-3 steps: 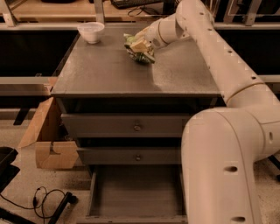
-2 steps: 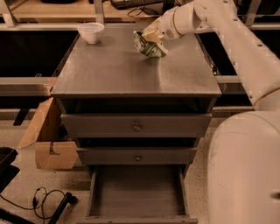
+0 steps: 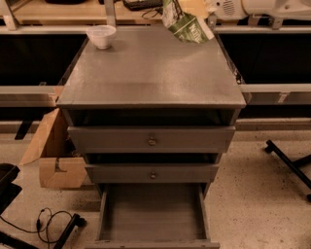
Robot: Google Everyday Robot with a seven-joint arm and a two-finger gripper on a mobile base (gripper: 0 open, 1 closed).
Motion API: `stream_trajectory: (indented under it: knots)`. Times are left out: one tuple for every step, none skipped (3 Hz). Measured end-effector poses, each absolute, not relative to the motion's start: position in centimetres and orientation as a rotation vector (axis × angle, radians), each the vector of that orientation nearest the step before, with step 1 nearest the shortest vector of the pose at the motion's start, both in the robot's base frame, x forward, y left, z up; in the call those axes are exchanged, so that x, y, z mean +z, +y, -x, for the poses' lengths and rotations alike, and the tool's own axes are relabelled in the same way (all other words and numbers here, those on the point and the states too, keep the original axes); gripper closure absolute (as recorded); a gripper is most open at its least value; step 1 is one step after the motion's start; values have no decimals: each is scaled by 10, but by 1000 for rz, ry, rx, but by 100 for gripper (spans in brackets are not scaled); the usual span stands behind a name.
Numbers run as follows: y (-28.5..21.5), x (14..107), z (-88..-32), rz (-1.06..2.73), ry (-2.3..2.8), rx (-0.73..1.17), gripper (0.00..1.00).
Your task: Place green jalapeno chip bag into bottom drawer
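The green jalapeno chip bag [image 3: 184, 23] hangs tilted in the air above the back right of the grey cabinet top [image 3: 150, 68]. My gripper [image 3: 201, 7] is at the top edge of the view, shut on the bag's upper end, with the white arm [image 3: 272, 7] running off to the right. The bottom drawer [image 3: 153, 214] is pulled open at the foot of the cabinet, and its flat floor holds nothing. It lies well below and in front of the bag.
A white bowl [image 3: 101, 35] stands at the back left of the cabinet top. The two upper drawers [image 3: 151, 141] are shut. A cardboard box [image 3: 51, 158] and cables [image 3: 48, 221] lie on the floor at left. Black chair legs [image 3: 291, 163] are at right.
The bag has been lifted off the cabinet top and carried up and to the right. Most of the arm is now out of the frame.
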State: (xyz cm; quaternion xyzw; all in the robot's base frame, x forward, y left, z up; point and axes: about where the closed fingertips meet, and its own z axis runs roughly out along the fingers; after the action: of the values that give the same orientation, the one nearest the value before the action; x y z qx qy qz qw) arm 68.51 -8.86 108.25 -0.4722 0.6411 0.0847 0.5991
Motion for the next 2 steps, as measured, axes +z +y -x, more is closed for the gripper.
stream_trajectory:
  knots:
    - [-71, 1109, -596, 1070, 1456, 255, 100]
    - [-90, 1062, -547, 1072, 1584, 332, 100]
